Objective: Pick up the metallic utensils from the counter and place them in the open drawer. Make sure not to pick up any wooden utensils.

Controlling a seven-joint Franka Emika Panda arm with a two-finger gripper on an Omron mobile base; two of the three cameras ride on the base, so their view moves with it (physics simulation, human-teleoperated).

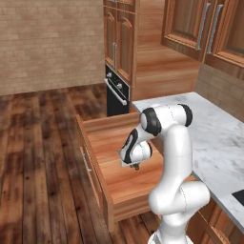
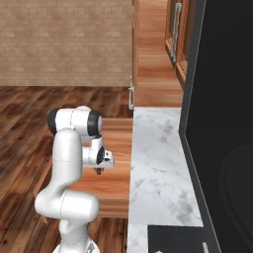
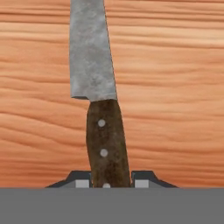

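**Knife held over the drawer, ready to be set down**

The tool [image 3: 112,181] was clamped on the dark handle of the kitchen knife [image 3: 98,100], its two tips pressing the handle from either side near the butt end. In the hand view the silver blade ran away from the tool, with the light-brown floor of the open drawer [image 1: 102,143] behind it. In the left base view the tool [image 1: 135,166] hung above the drawer's interior, beside the marble table [image 1: 214,138]; whether the blade touched the drawer floor could not be told.

The knife looked stiff and fairly light, though with most of its length ahead of the grip it would likely want to tip blade-down or pivot between the tips. The riveted handle seemed the sensible place to hold it, since the smooth flat blade would probably slip. Lowering it close to the drawer floor before letting go would keep it from bouncing or skidding.
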